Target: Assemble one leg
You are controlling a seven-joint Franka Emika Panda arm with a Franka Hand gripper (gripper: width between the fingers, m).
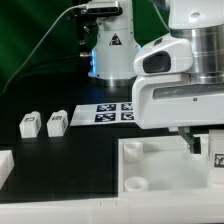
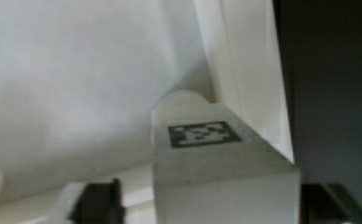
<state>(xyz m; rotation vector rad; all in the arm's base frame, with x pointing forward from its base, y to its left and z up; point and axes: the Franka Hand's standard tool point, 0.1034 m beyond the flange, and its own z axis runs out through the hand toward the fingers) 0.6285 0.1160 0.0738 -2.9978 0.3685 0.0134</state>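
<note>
In the wrist view my gripper is closing on a leg, a white block whose black-and-white tag faces the camera. One dark finger shows on each side of it. The leg's far end is close against a raised wall of the large white panel. In the exterior view the gripper is low over the panel at the right edge, with that leg's tag partly cut off. Two more legs stand on the black table at the left.
The marker board lies behind the panel, in front of the robot base. Another white part shows at the left edge. The panel has round corner sockets.
</note>
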